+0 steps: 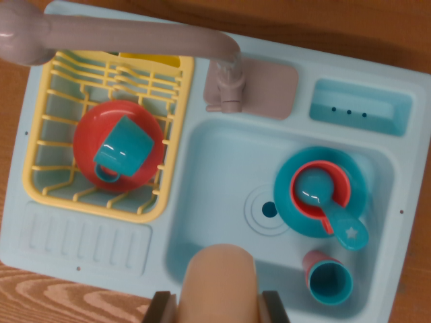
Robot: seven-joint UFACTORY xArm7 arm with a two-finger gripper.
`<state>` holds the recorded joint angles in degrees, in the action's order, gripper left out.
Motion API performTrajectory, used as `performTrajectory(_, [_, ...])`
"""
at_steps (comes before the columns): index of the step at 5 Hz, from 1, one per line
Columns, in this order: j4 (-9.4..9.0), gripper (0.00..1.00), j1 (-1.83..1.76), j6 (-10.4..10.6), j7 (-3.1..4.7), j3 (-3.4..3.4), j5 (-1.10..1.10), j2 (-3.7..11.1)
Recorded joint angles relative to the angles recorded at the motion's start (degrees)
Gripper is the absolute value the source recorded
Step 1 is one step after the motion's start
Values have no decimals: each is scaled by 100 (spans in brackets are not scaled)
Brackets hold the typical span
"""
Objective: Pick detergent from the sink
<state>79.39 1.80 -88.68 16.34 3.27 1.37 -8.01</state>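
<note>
So here's where we're at with the toy sink (202, 145). Our claw (219, 311) sits at the bottom edge of the wrist view, and between its two dark fingers (160, 309) there's a rounded tan, peachy thing that we're reading as the detergent (219, 282) bottle. The fingers look snug against both sides of it, so we'd call it clamped on the bottle, not loose. Only the fingertips show, though, so how firm the hold is, we can't really say.

The detergent is right over the near rim of the basin, at the bottom middle of the view. It's not touching the basin floor but already clear of it.

The other stuff in the basin: a teal plate (350, 171) with a red bowl (340, 185) and a teal scoop (330, 202) on it, and a teal cup (330, 279) just beside the bottle on the wrist view's right. Over in the yellow rack (40, 178) there's a red plate (87, 145) with a teal mug (124, 145). The faucet (135, 33) reaches across the top.

Our guess on progress: the grab is done, and the bottle is already lifted clear of that cup.
</note>
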Motion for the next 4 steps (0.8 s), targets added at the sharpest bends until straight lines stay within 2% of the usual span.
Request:
performTrajectory(2, [102,100,0,-134,-6,0,-4,-32])
performTrajectory(4, [110,100,0,-144,-7,0,-5,-34])
